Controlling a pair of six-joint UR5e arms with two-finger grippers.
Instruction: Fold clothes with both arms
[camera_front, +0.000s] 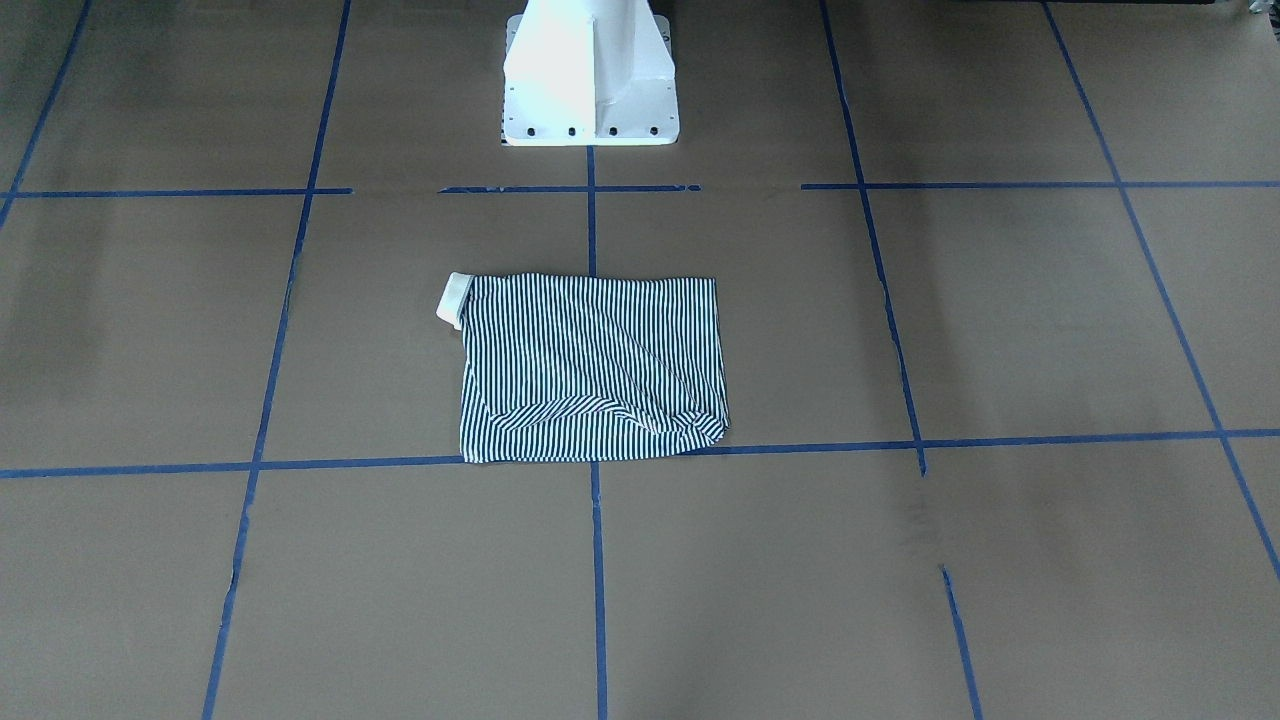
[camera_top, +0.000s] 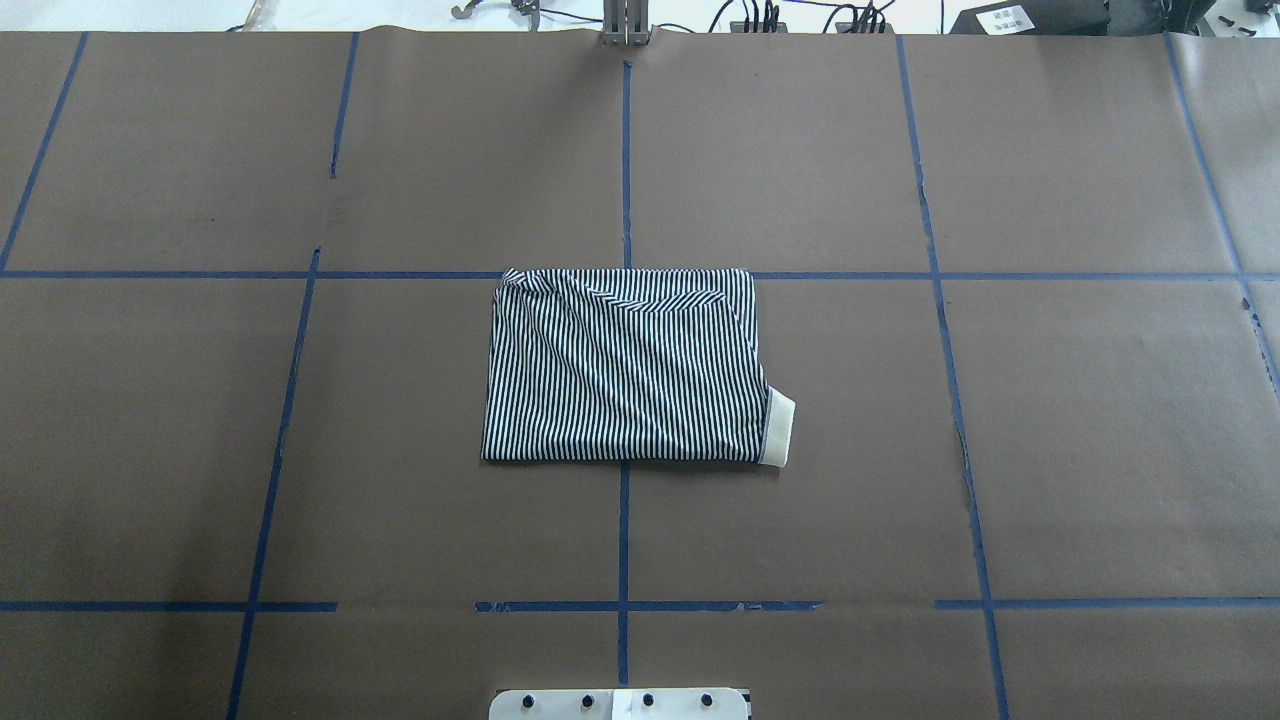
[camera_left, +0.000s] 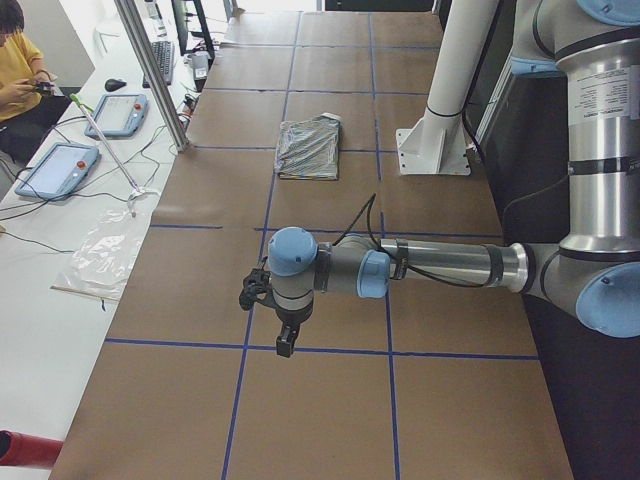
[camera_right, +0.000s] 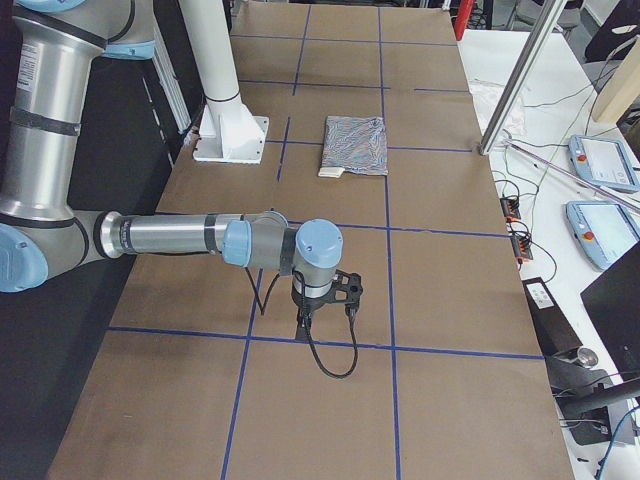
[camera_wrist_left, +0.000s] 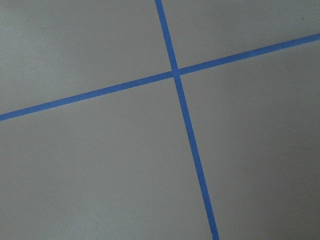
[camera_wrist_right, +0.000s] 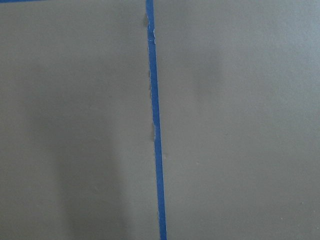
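The striped polo shirt (camera_top: 620, 370) lies folded into a flat rectangle on the brown surface (camera_top: 1100, 450), straight ahead of the white pedestal (camera_front: 590, 70). It straddles the centre line of blue tape (camera_top: 624, 150), and its far edge runs along a crosswise line. Its long axis runs across the surface, from the robot's left to its right. The cream collar (camera_top: 781, 428) pokes out at the robot's right end, at the corner nearer the robot.

The left arm (camera_left: 450, 265) and right arm (camera_right: 170, 238) reach out low over the surface, well apart from the shirt. The left end effector (camera_left: 286, 345) and right end effector (camera_right: 303, 325) point down and hold nothing; I cannot tell whether either is released or clenched. Both wrist views show only bare surface and tape
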